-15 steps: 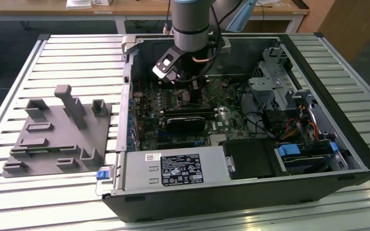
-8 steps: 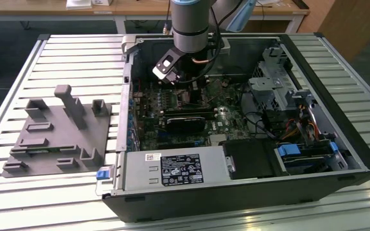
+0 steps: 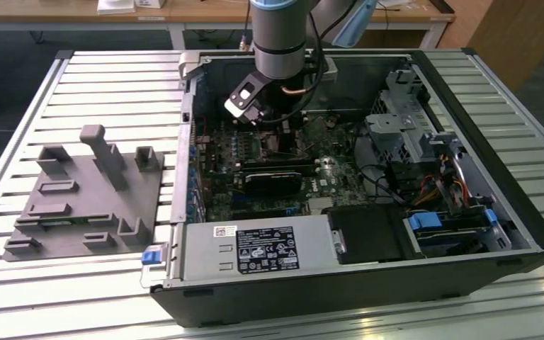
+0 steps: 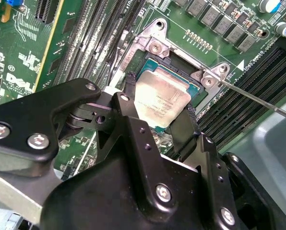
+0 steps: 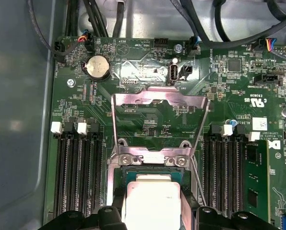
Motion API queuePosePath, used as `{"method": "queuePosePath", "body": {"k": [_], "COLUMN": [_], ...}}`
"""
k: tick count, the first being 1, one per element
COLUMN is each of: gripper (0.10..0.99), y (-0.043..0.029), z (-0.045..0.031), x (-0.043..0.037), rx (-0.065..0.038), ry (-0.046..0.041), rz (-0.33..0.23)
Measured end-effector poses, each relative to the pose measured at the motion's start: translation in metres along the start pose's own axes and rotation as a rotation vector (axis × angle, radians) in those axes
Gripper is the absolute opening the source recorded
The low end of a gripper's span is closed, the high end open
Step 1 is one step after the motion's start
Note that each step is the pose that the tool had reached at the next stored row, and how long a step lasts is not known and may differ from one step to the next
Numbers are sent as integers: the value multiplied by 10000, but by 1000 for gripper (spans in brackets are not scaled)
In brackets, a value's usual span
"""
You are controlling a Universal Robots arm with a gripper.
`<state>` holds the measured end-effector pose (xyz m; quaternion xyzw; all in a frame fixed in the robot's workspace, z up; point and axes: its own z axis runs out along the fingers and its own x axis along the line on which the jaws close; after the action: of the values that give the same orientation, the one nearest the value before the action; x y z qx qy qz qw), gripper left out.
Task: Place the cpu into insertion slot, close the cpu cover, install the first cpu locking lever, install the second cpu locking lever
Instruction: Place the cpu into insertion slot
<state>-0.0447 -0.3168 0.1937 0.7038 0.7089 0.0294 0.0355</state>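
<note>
Here the gripper [image 4: 160, 99] pinches the cpu [image 4: 157, 108] by two opposite edges, sparing its underside, right over the insertion slot [image 4: 174, 67] — beyond the fingertips the cpu cover [image 5: 160, 96] lies flipped back, leaving the socket open.

The cpu [image 4: 161, 101] has a pale, dull-brushed metal top, the cpu cover [image 5: 157, 96] is shiny bare metal, and the circuit board [image 5: 229, 96] is glossy green.

A slatted metal table [image 3: 111, 78] stands before wooden desks [image 3: 206, 10] on dark floor [image 3: 102, 39].
</note>
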Motion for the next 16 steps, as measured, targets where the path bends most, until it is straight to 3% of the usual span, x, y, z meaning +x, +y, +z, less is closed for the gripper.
{"method": "queuePosePath", "body": {"k": [15, 16], "gripper": [549, 612], "y": [-1, -1], "z": [7, 7], "x": [2, 2], "rx": [4, 4], "ry": [0, -1], "rz": [0, 0]}}
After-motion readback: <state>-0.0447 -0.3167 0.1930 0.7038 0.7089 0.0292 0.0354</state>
